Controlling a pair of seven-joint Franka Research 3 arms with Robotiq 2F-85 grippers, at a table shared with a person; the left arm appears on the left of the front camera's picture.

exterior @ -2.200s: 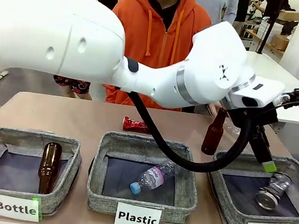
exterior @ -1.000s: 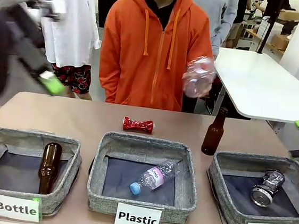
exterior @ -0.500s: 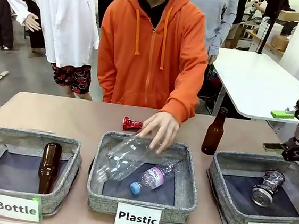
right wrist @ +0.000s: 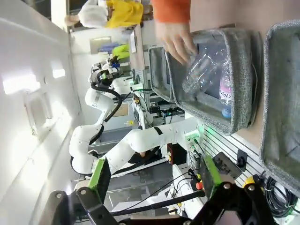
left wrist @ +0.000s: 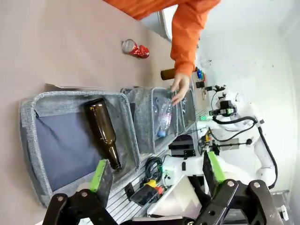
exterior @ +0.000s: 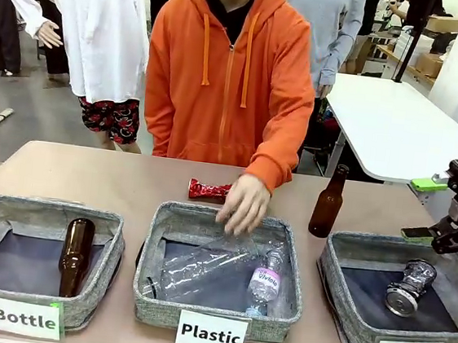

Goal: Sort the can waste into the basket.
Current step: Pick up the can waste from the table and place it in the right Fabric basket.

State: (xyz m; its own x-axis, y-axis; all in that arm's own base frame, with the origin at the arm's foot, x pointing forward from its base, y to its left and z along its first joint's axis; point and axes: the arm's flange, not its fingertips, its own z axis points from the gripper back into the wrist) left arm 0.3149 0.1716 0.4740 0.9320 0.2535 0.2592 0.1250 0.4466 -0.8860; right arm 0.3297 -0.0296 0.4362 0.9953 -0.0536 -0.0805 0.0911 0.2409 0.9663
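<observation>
The person's hand (exterior: 242,204) has sunk and the clear bottle (exterior: 203,263) now lies in the middle Plastic basket (exterior: 151,244); no can moved. The Can basket (exterior: 336,301), right, holds the silver can (exterior: 408,287); the right gripper (exterior: 423,210) hangs spread and empty above its far right corner. The left wrist view adds the left gripper (left wrist: 157,168), equally spread, empty; the red can (left wrist: 136,48) waits on bare table beyond the baskets.
</observation>
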